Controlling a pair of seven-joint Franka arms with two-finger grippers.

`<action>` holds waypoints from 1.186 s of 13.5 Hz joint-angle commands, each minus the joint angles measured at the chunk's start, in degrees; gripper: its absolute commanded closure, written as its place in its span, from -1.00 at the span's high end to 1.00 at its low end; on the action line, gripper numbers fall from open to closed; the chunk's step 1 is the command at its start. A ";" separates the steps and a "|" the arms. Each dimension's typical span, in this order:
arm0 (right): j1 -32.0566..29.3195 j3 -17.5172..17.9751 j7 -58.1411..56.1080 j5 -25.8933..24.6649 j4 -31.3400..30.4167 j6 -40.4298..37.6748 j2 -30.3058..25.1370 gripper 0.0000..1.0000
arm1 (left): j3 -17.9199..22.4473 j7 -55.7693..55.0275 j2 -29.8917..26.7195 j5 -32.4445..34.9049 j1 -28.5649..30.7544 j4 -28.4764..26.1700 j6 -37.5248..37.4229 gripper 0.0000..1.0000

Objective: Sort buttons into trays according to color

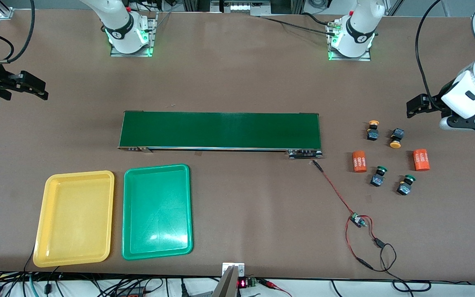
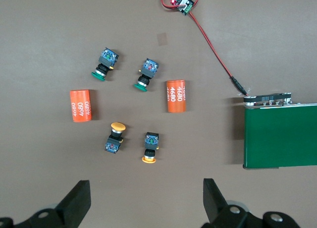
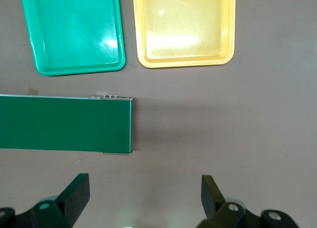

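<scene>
Four buttons sit at the left arm's end of the table: two yellow-capped ones and, nearer the front camera, two green-capped ones. The left gripper hangs open and empty in the air beside the yellow-capped pair; its wrist view looks down on them. At the right arm's end lie the yellow tray and the green tray, side by side with nothing in them. The right gripper is open over bare table at that end, empty.
A long dark-green conveyor belt lies across the middle. Two orange numbered cylinders lie among the buttons. A red-and-black cable with a small board runs from the belt's end toward the table's front edge.
</scene>
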 commanded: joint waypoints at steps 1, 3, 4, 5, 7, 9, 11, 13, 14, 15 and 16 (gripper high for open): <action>-0.39 0.27 0.50 -0.07 -0.93 0.79 -0.72 1.00 | -0.13 0.56 1.65 -0.59 0.40 3.15 -0.44 1.00; -0.39 0.19 0.50 -0.07 -0.93 0.79 -0.72 1.00 | -0.13 0.56 2.02 -0.50 0.40 3.43 -0.44 1.00; -0.39 0.27 0.50 -0.07 -0.93 0.79 -0.72 1.00 | -0.13 0.56 2.10 -0.24 0.40 3.52 -0.44 1.00; -0.39 0.27 0.50 -0.07 -0.93 0.79 -0.72 1.00 | -0.13 0.56 2.11 -0.24 0.40 3.78 -0.44 1.00; -0.39 0.19 0.50 -0.07 -0.93 0.79 -0.63 1.00 | -0.13 0.21 2.80 -0.50 0.49 4.57 -0.53 1.00; -0.39 0.19 0.50 -0.07 -0.93 0.79 -0.63 1.00 | -0.04 -0.32 4.91 -0.77 0.84 5.27 -0.62 1.00; -0.39 0.27 0.50 -0.07 -0.93 0.79 -0.63 1.00 | -0.13 -0.23 8.33 -0.94 1.10 7.81 -0.97 1.00; -0.39 0.27 0.50 -0.07 -0.93 0.79 -0.72 1.00 | -0.04 0.03 11.32 -1.12 1.10 10.19 -0.97 1.00; -0.39 0.27 0.50 -0.07 -0.93 0.79 -0.72 1.00 | -0.04 0.12 12.20 -0.86 1.01 10.38 -0.97 1.00; -0.39 0.27 0.50 -0.07 -0.93 0.79 -0.63 1.00 | -0.04 0.38 12.39 -0.68 1.10 9.94 -1.06 1.00; -0.39 0.19 0.50 -0.07 -0.93 0.79 -0.63 1.00 | -0.04 0.65 13.00 -0.68 1.19 9.50 -2.01 1.00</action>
